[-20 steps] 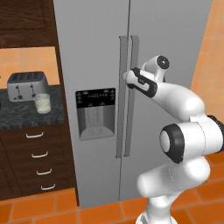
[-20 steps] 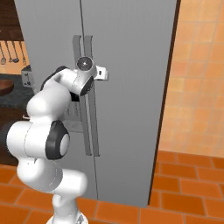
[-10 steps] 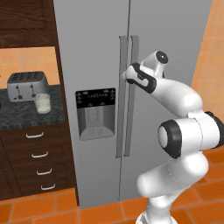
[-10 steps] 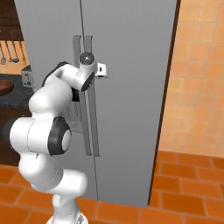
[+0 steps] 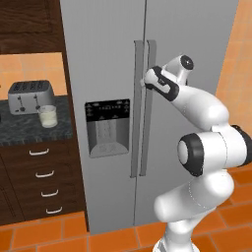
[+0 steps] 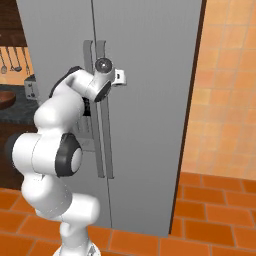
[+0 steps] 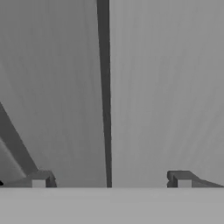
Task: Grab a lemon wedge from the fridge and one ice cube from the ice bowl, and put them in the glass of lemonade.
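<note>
The grey steel fridge (image 5: 108,59) stands with both doors shut, so the lemon wedge is hidden. My gripper (image 5: 146,81) is pressed up to the two long vertical handles (image 5: 142,113) at chest height, above the black dispenser (image 5: 107,126). In the hand view the fingertips (image 7: 39,180) stand wide apart and open against the door face (image 7: 162,87), with a dark vertical line (image 7: 105,87) running between them. The glass of lemonade (image 5: 47,116) sits on the dark counter beside the toaster (image 5: 30,95). A reddish-brown edge of the ice bowl (image 6: 5,100) peeks in at the far left.
Dark drawers with light handles (image 5: 42,182) lie under the counter (image 5: 19,133), left of the fridge. Utensils (image 6: 12,60) hang on the wall. An orange tiled wall (image 6: 225,100) stands right of the fridge, and orange floor tiles (image 6: 200,220) lie in front.
The hand has risen a little along the fridge handles and drawn closer to them. The jaws stay wide open.
</note>
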